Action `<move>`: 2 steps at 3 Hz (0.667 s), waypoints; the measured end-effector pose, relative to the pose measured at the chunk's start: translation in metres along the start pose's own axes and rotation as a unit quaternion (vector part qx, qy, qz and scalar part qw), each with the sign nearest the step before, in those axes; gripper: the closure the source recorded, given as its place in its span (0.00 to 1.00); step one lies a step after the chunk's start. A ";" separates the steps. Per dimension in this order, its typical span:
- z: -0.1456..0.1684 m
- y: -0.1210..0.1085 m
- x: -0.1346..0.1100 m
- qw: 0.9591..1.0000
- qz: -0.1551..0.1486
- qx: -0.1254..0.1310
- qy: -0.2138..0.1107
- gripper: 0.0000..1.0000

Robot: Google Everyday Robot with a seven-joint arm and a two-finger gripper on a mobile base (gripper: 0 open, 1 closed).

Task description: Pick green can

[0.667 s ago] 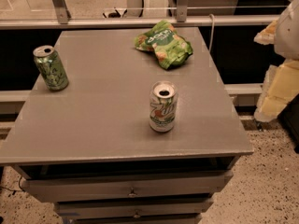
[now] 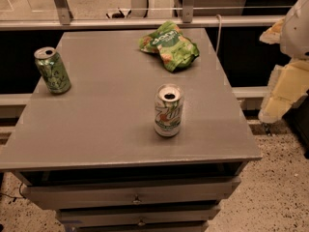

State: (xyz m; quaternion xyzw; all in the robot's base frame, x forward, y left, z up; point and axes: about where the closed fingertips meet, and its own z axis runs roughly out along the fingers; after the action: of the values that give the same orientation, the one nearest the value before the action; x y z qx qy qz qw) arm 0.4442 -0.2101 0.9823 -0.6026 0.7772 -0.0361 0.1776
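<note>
**A:** How far along is the pick?

**B:** Barely begun, I'd judge. The green can (image 2: pixel 52 70) stands upright on the worktop (image 2: pixel 106 124), out at about 9 o'clock near the left edge, with nothing touching it. The claw (image 2: pixel 280 98) hangs past the worktop's right edge at roughly 3 o'clock, well apart from the can. Whether it is wide or narrow I cannot tell, but it holds nothing that I can see.

**A:** So what's left?

**B:** Everything: cross the whole worktop, close on the can, lift it. The white can (image 2: pixel 168 110) sits between them, just toward 5 o'clock from centre, so it looks like something to steer round.

**A:** Any writing?

**B:** The white can carries a green-and-red logo that looks like 7UP, and its top is opened. The green snack bag (image 2: pixel 169 45) at about 1 o'clock has pale lettering across it that I can't read. The green can shows only its light-green pattern and silver top.
</note>
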 end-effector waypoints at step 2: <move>0.026 -0.051 -0.092 0.991 -0.013 -0.031 -0.129 0.00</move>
State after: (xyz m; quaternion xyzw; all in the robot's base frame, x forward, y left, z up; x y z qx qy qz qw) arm 0.5189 -0.1319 0.9929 -0.6173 0.7407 0.0640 0.2574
